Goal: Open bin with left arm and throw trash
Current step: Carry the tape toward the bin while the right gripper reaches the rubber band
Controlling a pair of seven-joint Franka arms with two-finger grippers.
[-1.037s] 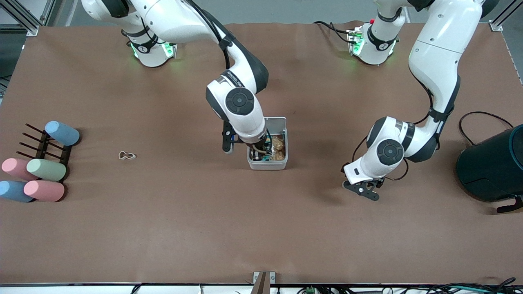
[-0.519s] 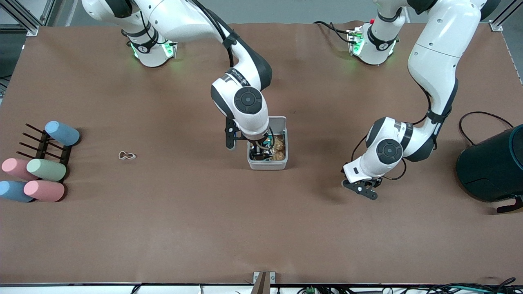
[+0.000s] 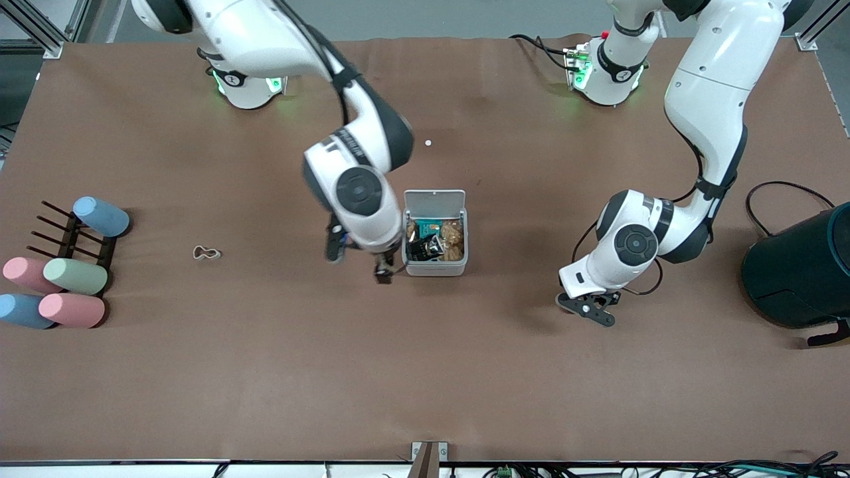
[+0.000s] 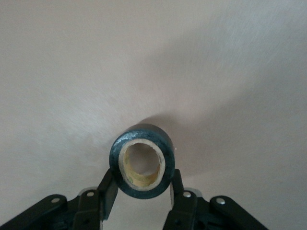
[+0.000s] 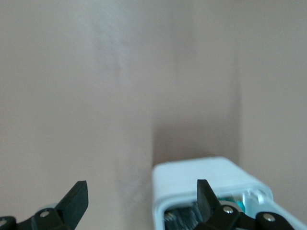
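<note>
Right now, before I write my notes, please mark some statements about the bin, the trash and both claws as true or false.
1. The hinged lid of the small white square plastic bin stands open. True.
2. The left claw is empty. False: it is shut on the small dark tape roll, over the brown table.
3. The twisted beige rubber band lies inside the bin. False: it lies on the table, toward the right arm's end.
4. The crumpled black snack wrapper is in the bin. True.
5. The right claw grips the bin's lid. False: it is open, holds nothing, and is beside the bin.
</note>
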